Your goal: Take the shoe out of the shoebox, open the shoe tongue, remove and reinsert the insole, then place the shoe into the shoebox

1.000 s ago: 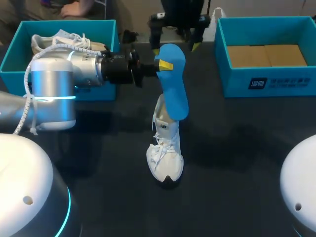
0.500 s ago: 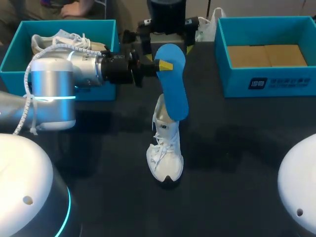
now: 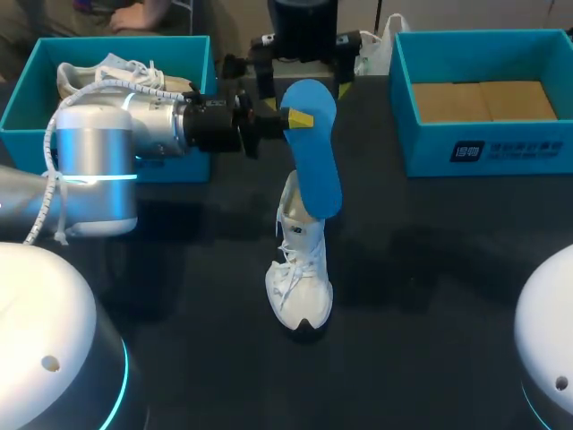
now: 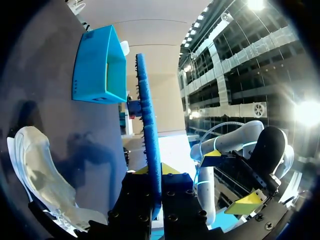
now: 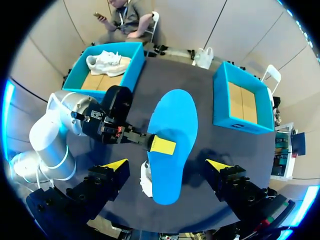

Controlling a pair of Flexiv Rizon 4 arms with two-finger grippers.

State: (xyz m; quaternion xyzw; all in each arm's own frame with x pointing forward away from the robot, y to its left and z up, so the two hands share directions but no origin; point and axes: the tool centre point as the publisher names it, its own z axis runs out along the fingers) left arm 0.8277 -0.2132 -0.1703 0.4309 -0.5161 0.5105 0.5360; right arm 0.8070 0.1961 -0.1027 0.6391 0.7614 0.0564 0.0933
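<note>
Now, against the head view of a second ago, the right gripper point(image 3: 303, 67) hangs slightly nearer the left shoebox point(image 3: 116, 39), at the table's point(image 3: 430, 269) far edge. The other items are unmoved.

Left gripper point(image 3: 298, 117): closed on the blue insole point(image 3: 315, 152), one yellow tip pressed to each face near its far end. The insole is held roughly level, and its near end overlaps the heel of the white shoe point(image 3: 300, 278). The left wrist view shows the grip edge-on: left gripper point(image 4: 156, 172), insole point(image 4: 147, 125), shoe point(image 4: 40, 165) lying beside and below.

Right gripper, own view point(image 5: 165, 164): fingers spread wide, holding nothing, directly above the insole point(image 5: 172, 115) and left gripper point(image 5: 161, 145).

Containers: the left shoebox point(image 5: 131, 65) holds a second shoe point(image 3: 107, 76), white and laced. The right shoebox point(image 3: 528, 148) holds only a brown cardboard liner point(image 3: 483, 100). The shoe stands on the table between the boxes, toe toward the robot.
</note>
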